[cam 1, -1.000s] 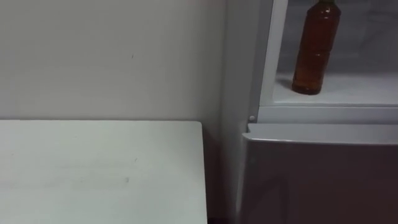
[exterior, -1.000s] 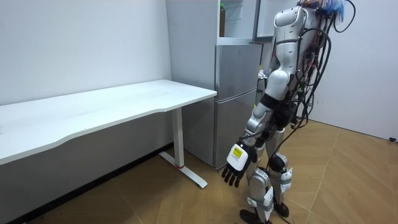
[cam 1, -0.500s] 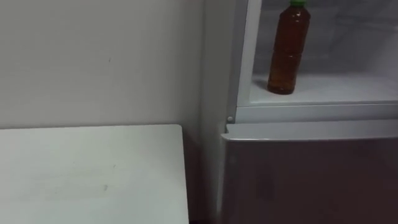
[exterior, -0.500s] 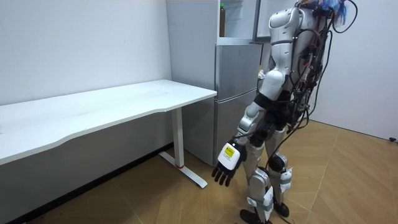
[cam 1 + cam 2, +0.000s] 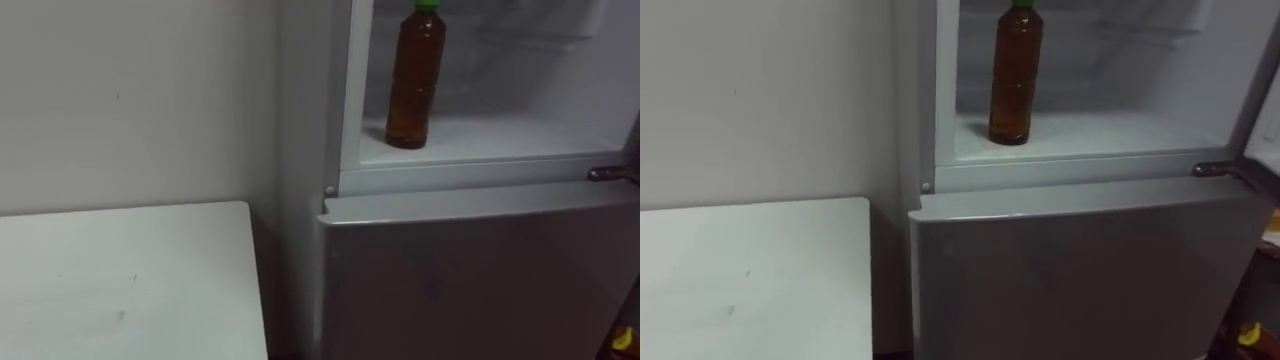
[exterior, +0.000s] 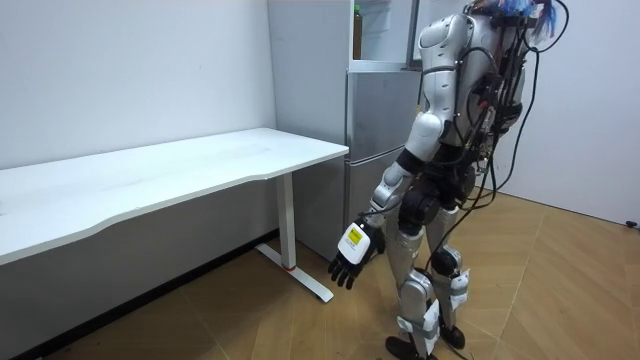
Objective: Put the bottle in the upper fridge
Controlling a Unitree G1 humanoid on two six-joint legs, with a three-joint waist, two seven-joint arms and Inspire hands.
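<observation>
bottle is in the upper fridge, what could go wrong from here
1. The bottle stands upright, tall and narrow, close to the front lip of the upper fridge; a knock might tip it out.
2. The compartment is open and the left hand hangs low, open, so the door may be left unclosed.

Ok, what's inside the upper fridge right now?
The bottle stands upright on the upper fridge's white floor, near the left front. The compartment's upper part lies outside the eye views, so I can't tell what is there.
</observation>
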